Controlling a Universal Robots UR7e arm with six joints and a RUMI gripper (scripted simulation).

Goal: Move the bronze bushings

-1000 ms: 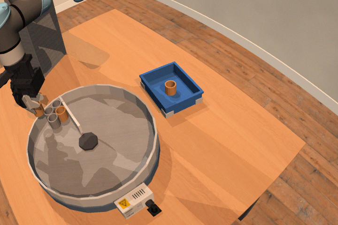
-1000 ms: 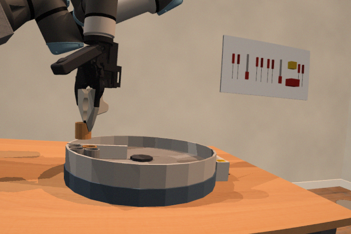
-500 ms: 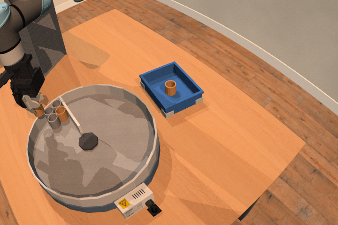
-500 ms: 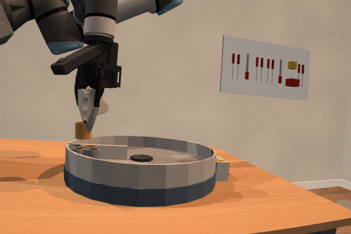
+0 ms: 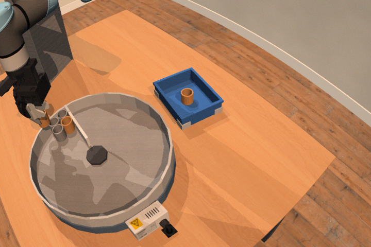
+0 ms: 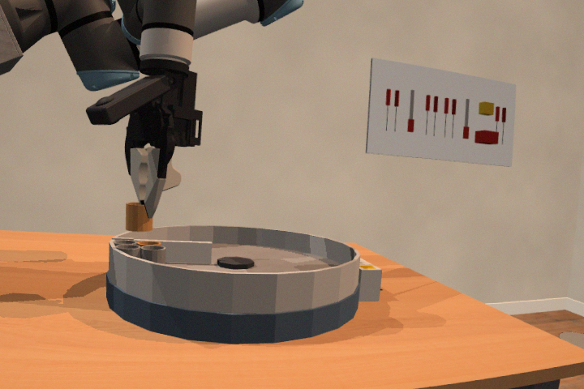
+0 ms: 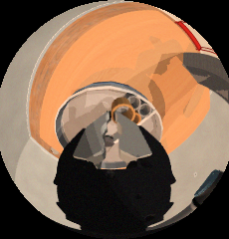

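My gripper (image 5: 40, 120) (image 6: 148, 214) (image 7: 112, 112) is shut on the wall of a bronze bushing (image 5: 46, 122) (image 6: 136, 217) and holds it upright above the turntable's rim. Another bronze bushing (image 5: 68, 125) (image 6: 149, 243) stands on the turntable (image 5: 104, 177) (image 6: 255, 293), close to the divider. Three steel bushings (image 5: 59, 134) (image 5: 53, 121) (image 5: 62, 112) stand clustered beside it; they also show in the exterior view, partly behind the rim. A bronze bushing (image 5: 187, 97) stands upright in the blue crate (image 5: 202, 113).
A thin white divider (image 5: 76, 122) (image 6: 189, 252) runs from the turntable's rim to its dark hub (image 5: 96, 155) (image 6: 235, 262). The raised rim surrounds the disc. A control box (image 5: 148, 219) (image 6: 370, 280) with a black knob is fixed to the turntable's outside. The crate is beyond the rim, away from my gripper.
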